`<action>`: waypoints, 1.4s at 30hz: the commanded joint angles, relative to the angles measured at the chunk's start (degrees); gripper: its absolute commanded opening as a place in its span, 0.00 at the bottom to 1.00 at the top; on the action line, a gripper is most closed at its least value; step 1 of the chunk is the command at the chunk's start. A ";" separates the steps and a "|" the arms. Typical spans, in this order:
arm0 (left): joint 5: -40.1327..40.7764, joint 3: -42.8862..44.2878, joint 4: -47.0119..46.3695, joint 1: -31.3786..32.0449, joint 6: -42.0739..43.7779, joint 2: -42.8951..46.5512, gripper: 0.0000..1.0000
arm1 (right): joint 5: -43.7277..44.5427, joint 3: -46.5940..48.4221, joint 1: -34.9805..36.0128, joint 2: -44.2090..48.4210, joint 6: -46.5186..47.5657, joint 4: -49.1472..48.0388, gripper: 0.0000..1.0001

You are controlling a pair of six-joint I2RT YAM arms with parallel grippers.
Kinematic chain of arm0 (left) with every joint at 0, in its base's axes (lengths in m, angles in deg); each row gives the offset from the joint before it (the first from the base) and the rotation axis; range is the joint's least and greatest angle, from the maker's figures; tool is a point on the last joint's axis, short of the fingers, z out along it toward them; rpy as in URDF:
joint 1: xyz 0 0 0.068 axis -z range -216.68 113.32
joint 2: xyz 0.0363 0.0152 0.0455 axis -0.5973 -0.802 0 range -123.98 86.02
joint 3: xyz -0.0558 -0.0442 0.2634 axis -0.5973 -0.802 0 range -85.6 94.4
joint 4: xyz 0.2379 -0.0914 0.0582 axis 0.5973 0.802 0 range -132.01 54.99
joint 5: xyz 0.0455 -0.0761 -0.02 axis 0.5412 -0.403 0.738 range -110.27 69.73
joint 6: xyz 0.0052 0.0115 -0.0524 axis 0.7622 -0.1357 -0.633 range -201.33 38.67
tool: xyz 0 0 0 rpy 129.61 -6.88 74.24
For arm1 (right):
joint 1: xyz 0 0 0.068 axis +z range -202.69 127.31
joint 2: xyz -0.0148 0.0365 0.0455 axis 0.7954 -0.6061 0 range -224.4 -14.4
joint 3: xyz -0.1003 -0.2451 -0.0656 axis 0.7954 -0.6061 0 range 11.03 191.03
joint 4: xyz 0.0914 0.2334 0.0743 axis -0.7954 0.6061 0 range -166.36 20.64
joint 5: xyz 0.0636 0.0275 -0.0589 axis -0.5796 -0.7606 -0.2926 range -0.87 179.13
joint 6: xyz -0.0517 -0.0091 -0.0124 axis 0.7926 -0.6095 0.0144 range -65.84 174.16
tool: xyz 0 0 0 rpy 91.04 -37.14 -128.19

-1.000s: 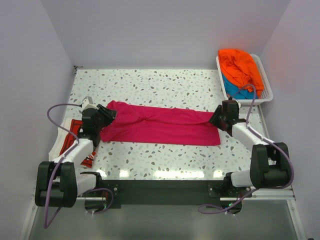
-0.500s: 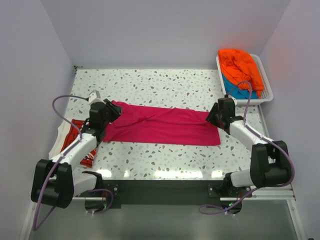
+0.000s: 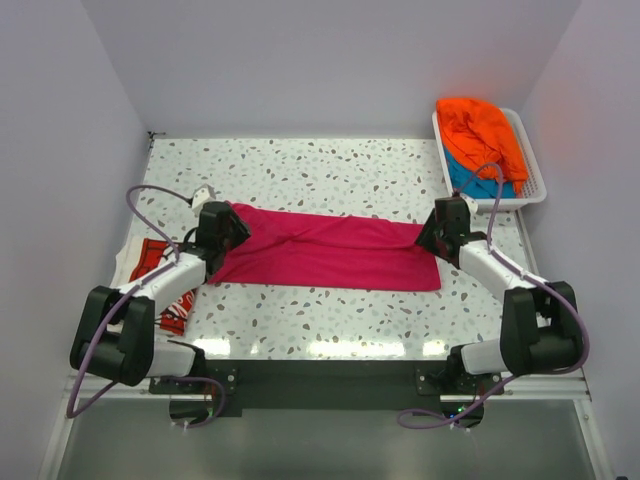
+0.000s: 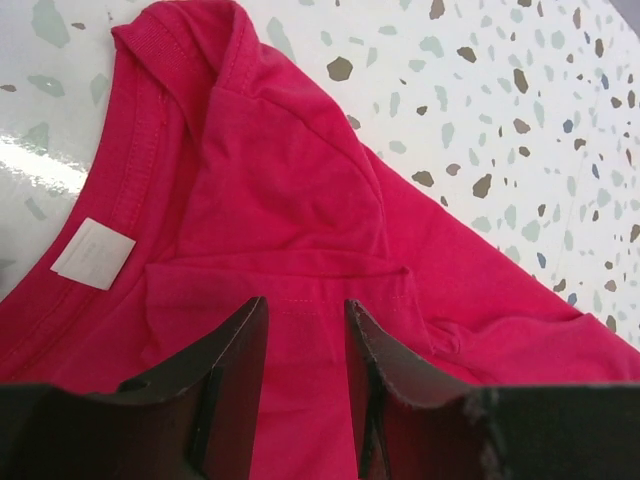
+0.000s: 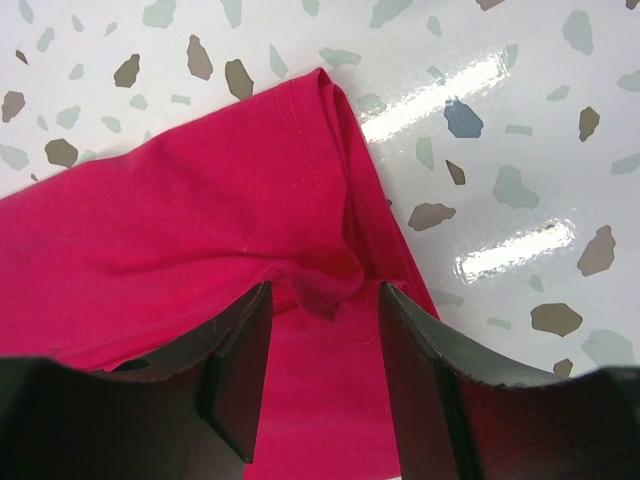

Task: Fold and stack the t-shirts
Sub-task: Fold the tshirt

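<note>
Pink shirt [image 3: 330, 250] lies as a long folded strip across the middle of the table [image 3: 320, 170], collar toward the left edge. Your left gripper [image 4: 305, 310] sits at the collar end, jaws narrow over a crease; whether they pinch it, you cannot tell. Your right gripper [image 5: 322, 290] is at the strip's right end, jaws about half open over a pucker of cloth. Red shirt [image 3: 150, 252] lies at the left edge. Orange shirt [image 3: 480, 125] lies over teal shirt [image 3: 465, 180] in the basket [image 3: 532, 165], far right corner.
</note>
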 commanded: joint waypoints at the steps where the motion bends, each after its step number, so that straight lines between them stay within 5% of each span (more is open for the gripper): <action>1: 2.91 2.44 0.11 0.24 0.18 -0.15 0.41 | 1.75 1.45 -0.10 -1.02 -0.35 -0.82 0.50; 10: 3.62 2.36 0.55 0.24 0.10 -0.07 0.41 | 0.16 1.71 -0.10 -3.31 -1.67 -2.14 0.48; 13: 3.71 2.18 0.55 0.24 0.10 0.11 0.41 | 0.08 2.15 -0.10 -3.93 -1.58 -2.49 0.40; 17: 3.79 1.92 0.55 0.15 0.27 0.55 0.39 | 0.25 3.03 -0.10 -3.58 -0.44 -2.85 0.14; 22: 3.97 1.74 0.64 0.15 0.27 1.16 0.37 | 1.04 5.13 -0.10 -2.61 4.21 -2.32 0.00; 34: 4.06 1.48 0.47 0.07 -0.26 1.78 0.35 | -2.55 -2.05 0.08 6.96 4.66 -2.76 0.00; 38: 3.44 1.39 0.11 0.07 -0.34 1.87 0.35 | -0.29 -6.11 0.08 11.09 3.08 -2.06 0.47; 42: 3.18 0.95 -0.33 0.07 -0.26 1.69 0.35 | 2.18 -5.15 -0.19 9.62 1.94 -1.00 0.50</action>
